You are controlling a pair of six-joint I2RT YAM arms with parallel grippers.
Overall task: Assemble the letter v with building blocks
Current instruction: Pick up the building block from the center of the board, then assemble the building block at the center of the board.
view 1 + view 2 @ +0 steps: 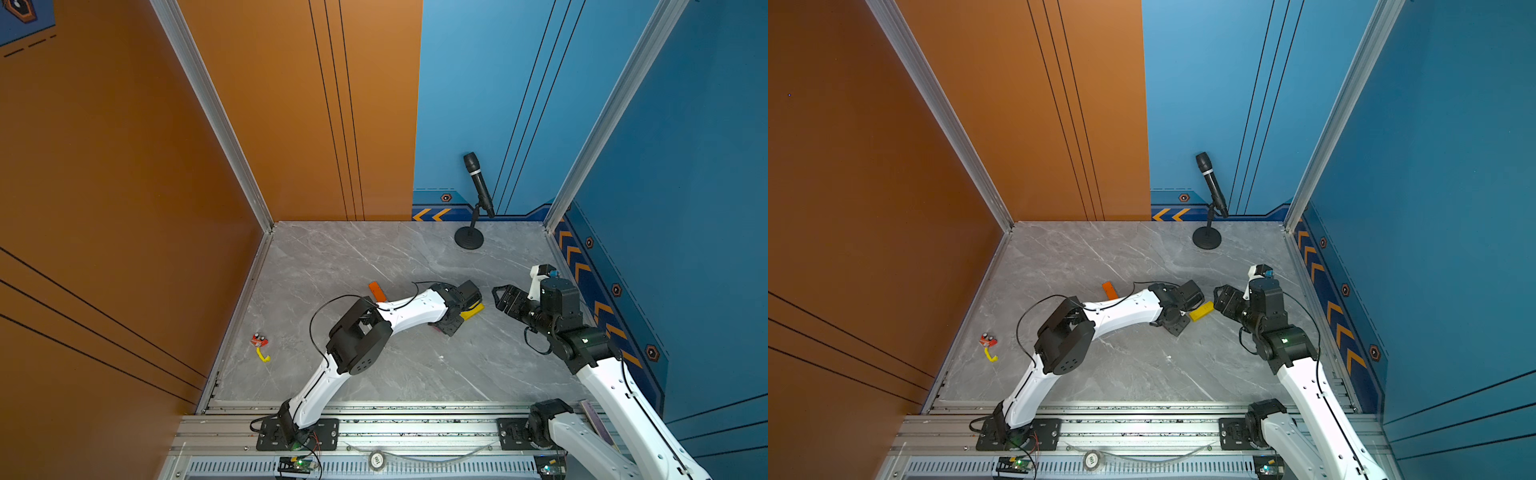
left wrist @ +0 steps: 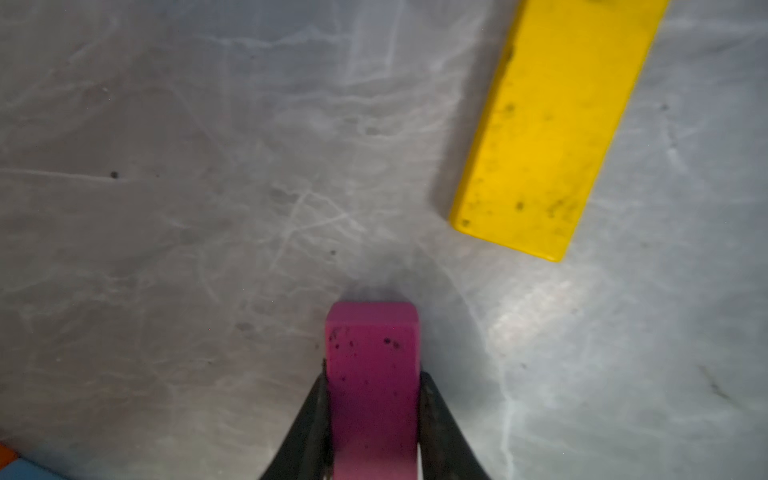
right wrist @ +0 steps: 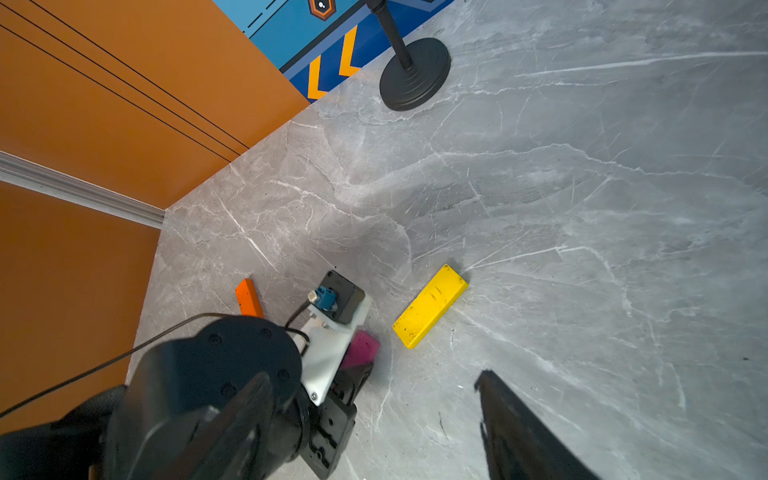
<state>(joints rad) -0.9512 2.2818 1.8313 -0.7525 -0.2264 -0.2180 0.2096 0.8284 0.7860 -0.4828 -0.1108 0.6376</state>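
My left gripper [image 2: 374, 376] is shut on the magenta-pink block [image 2: 372, 365], with a black finger pressed against each side; the block's free end sticks out close over the grey table. The long yellow block [image 1: 473, 311] lies flat just beside it, apart from it. The orange block [image 1: 377, 291] lies behind the left arm, partly hidden. A corner of the light blue block [image 2: 23, 471] shows beside an orange corner in the left wrist view. My right gripper [image 1: 496, 297] hovers open to the right of the yellow block [image 3: 430, 305], holding nothing.
A microphone on a round black stand [image 1: 469, 239] stands at the back right. A small red-and-yellow gadget [image 1: 259, 343] lies near the left wall. Orange and blue walls close in three sides; an aluminium rail [image 1: 415, 432] runs along the front.
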